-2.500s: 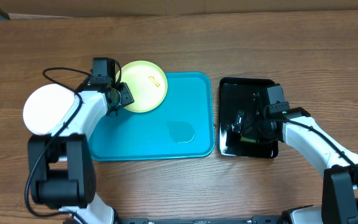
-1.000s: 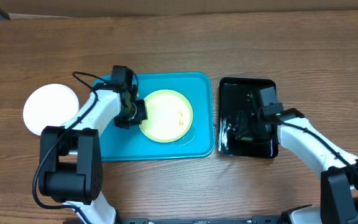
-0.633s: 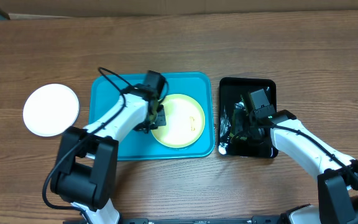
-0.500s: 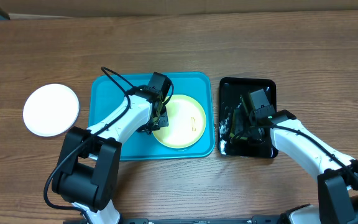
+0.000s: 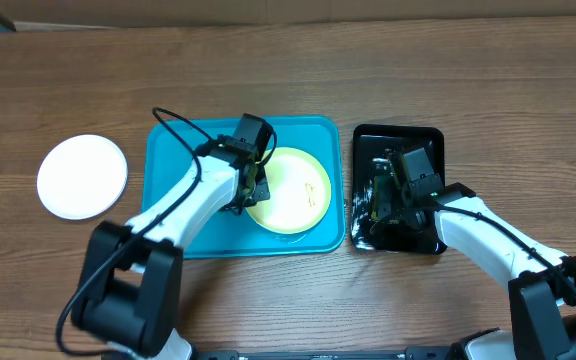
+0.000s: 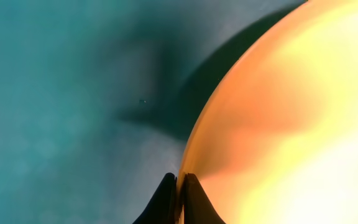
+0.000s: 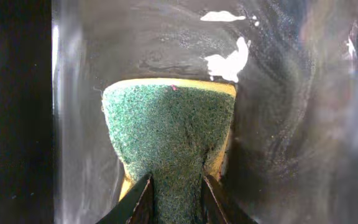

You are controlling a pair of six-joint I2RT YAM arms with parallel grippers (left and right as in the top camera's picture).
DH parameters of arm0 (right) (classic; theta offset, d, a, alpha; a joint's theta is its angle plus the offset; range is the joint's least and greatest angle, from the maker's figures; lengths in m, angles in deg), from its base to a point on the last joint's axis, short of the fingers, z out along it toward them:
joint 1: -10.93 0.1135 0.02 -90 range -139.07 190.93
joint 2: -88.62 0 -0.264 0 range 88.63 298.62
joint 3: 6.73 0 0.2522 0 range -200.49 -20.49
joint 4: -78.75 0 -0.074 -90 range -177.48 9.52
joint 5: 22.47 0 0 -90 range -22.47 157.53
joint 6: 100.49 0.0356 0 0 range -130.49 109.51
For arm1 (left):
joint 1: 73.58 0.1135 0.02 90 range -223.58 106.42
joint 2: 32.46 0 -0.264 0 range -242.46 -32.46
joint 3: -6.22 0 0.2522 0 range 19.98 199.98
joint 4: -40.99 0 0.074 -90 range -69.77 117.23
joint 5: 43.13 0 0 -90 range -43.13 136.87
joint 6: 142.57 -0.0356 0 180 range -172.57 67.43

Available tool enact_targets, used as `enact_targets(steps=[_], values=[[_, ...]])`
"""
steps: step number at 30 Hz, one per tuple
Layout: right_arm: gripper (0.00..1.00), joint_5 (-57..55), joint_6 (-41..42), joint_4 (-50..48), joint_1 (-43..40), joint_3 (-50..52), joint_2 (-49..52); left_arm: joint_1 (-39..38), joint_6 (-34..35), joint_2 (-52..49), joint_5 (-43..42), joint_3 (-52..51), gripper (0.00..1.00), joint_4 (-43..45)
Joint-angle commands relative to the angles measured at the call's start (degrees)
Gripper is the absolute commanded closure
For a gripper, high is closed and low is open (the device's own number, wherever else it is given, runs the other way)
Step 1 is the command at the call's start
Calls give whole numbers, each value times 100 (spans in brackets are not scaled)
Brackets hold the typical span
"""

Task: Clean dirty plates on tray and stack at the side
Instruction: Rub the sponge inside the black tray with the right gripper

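A pale yellow-green plate [image 5: 293, 192] with a small orange smear lies on the right half of the turquoise tray [image 5: 183, 225]. My left gripper [image 5: 254, 190] is shut on that plate's left rim; in the left wrist view the fingertips [image 6: 179, 198] pinch the edge of the plate [image 6: 291, 124] just above the tray [image 6: 55, 93]. A white plate [image 5: 82, 177] sits on the table left of the tray. My right gripper [image 5: 380, 200] is down in the black tray [image 5: 423, 235], shut on a green scouring sponge [image 7: 169, 124] with a yellow backing.
The glossy black tray [image 7: 291, 155] shows wet streaks and white foam spots. It stands right beside the turquoise tray's right rim. Bare wooden table lies behind and in front of both trays.
My left gripper carried the yellow-green plate from the tray's back left corner to its right half. The right gripper closed its jaws on the sponge in the black tray.
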Motion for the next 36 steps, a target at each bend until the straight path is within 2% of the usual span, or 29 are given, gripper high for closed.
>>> enact_targets(steps=[1, 6, 12, 17, 18, 20, 21, 29, 34, 35, 36], values=[[96, 175, 39, -17, 20, 98, 2, 31, 114, 433, 2, -52, 96, -63], [96, 197, 11, 103, 20, -72, -7, 31, 142, 450, -116, -192, 96, -114], [96, 214, 4, 876, 20, -793, -20, 35, 389, 448, -116, -903, 96, 527], [96, 216, -4, 960, 20, -881, -13, 33, 787, 448, -142, -1432, 96, 984], [92, 216, -4, 992, 20, -874, -9, 33, 809, 450, -142, -1528, 96, 1088], [75, 216, -2, 994, 22, -822, -7, 33, 848, 448, -142, -1685, 96, 1285], [73, 214, -4, 970, 22, -774, -7, 33, 848, 450, -142, -1764, 96, 1392], [72, 214, -2, 540, 20, -529, -2, 31, 846, 450, -227, -1963, 96, 1663], [37, 214, 0, 481, 20, -527, 4, 31, 846, 450, -225, -1963, 96, 1668], [32, 216, 0, 483, 20, -527, 4, 31, 848, 450, -225, -1963, 96, 1668], [33, 216, 0, 485, 20, -527, 4, 31, 846, 450, -225, -1963, 96, 1668]])
